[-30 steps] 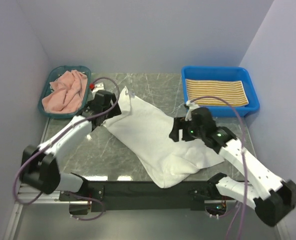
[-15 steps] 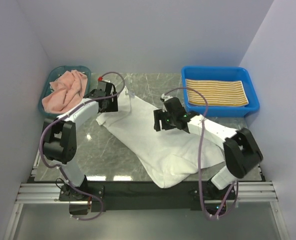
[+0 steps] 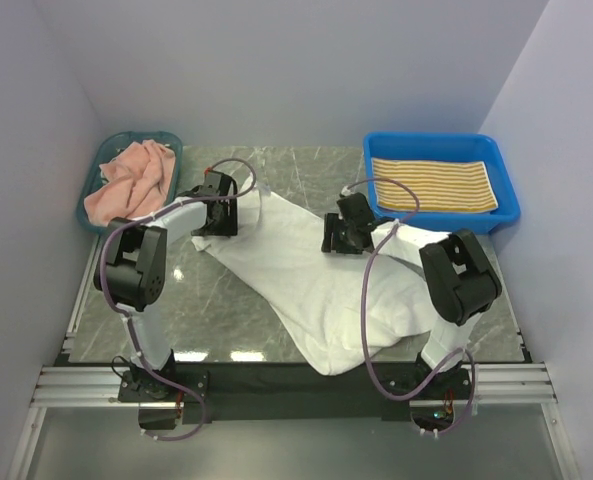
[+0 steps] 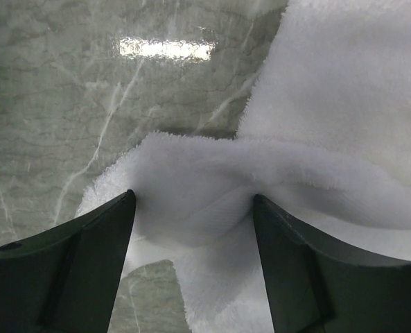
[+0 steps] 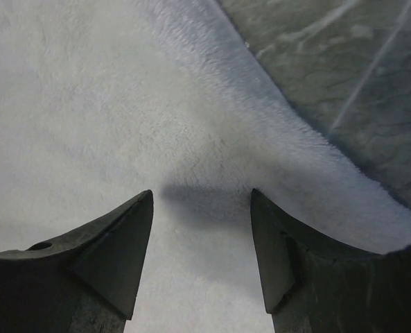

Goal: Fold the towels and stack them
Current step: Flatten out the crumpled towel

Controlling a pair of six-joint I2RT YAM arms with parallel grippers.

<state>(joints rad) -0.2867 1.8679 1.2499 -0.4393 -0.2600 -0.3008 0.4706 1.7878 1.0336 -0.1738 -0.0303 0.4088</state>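
A plain white towel (image 3: pixel 316 275) lies rumpled and diagonal across the marble table (image 3: pixel 176 310). My left gripper (image 3: pixel 216 216) is at its far left corner. In the left wrist view the gripper (image 4: pixel 195 208) is open, and its jaws straddle a raised fold of the white towel (image 4: pixel 191 173). My right gripper (image 3: pixel 342 236) is over the towel's far right edge. In the right wrist view it (image 5: pixel 202 198) is open just above the flat white towel (image 5: pixel 122 104). A salmon pink towel (image 3: pixel 128 182) lies crumpled in a teal basket. A folded yellow-and-white striped towel (image 3: pixel 431 184) lies in a blue bin. The dark-and-white striped towel is out of view.
The teal basket (image 3: pixel 94 215) stands at the far left corner. The blue bin (image 3: pixel 506 190) stands at the far right. Walls enclose the table on the left, back and right. The white towel's near corner hangs over the front edge (image 3: pixel 326 365).
The right arm has reached farther back. The left gripper has come down onto the towel's far left corner. The right gripper has moved left and back to the towel's far edge.
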